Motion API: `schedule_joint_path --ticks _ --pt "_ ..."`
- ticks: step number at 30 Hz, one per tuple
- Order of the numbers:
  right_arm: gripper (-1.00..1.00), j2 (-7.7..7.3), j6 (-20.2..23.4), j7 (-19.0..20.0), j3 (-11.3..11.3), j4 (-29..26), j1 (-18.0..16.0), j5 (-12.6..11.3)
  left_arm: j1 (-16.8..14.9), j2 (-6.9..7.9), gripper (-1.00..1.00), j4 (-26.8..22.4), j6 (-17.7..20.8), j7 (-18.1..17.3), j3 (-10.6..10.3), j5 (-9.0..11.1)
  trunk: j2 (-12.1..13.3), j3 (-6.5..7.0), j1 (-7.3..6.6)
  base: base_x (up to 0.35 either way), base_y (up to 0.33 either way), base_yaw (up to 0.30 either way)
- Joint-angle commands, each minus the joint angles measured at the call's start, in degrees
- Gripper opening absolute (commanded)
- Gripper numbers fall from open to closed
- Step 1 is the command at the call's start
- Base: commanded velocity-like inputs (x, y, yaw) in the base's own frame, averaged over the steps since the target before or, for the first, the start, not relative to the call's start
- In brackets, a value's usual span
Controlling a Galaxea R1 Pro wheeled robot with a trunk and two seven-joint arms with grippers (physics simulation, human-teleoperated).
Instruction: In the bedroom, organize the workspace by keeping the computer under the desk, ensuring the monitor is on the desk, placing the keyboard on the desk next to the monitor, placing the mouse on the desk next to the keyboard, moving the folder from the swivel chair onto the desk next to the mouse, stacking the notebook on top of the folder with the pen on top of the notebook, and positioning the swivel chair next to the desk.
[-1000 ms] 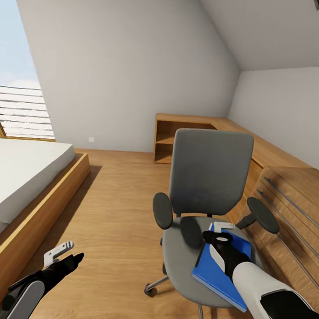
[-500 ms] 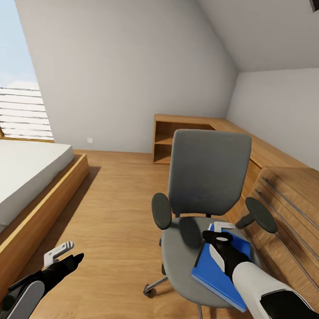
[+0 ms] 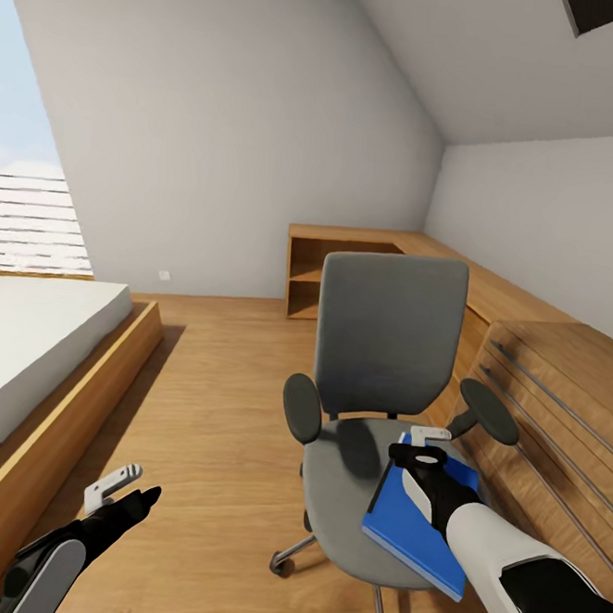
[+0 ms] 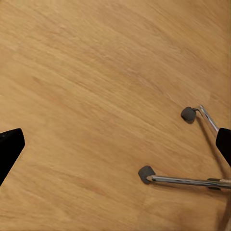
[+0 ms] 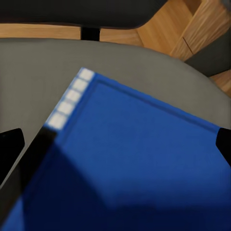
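Pincer state, right [image 3: 427,444]: positioned over the far end of the folder [image 3: 410,525], which lies flat on the chair [image 3: 386,351] seat toward the seat's right side. In the right wrist view both dark fingertips [image 5: 10,144] sit at the picture edges with the blue cover [image 5: 139,163] between them, so the jaws read as spread wide and released; no grasp on the folder is established. Left pincer [image 3: 123,488] hangs low over the wood floor [image 3: 214,410], also released, with the chair's chrome legs and casters [image 4: 146,172] showing beyond it. Failure risks from this position: the folder is thin and flat on padded fabric, so a closing motion from above may find no edge to grip and simply slide the cover across the seat. A downward push could also roll or rotate the chair on its casters, shifting the folder out from under the jaws. The folder's near corner appears to reach the seat's front edge, so a sideways nudge may tip it onto the floor. The wooden chest [image 3: 558,403] stands just beside the right armrest [image 3: 489,411], leaving limited room for the forearm.
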Motion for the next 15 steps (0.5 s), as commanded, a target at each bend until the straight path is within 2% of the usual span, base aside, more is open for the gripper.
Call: schedule_joint_path --ticks 1,15 --pt "1.00 -0.04 0.4 -0.3 0.5 -0.2 0.0 -0.4 0.0 0.01 1.00 -0.1 0.1 0.5 0.0 0.6 0.0 -0.04 -0.01 0.000 0.000 -0.011" --pt "1.00 -0.04 0.4 -0.1 0.6 -0.2 0.0 -0.4 0.0 0.01 1.00 -0.1 0.1 0.5 0.0 0.6 0.0 0.00 -0.01 0.000 0.000 -0.002"
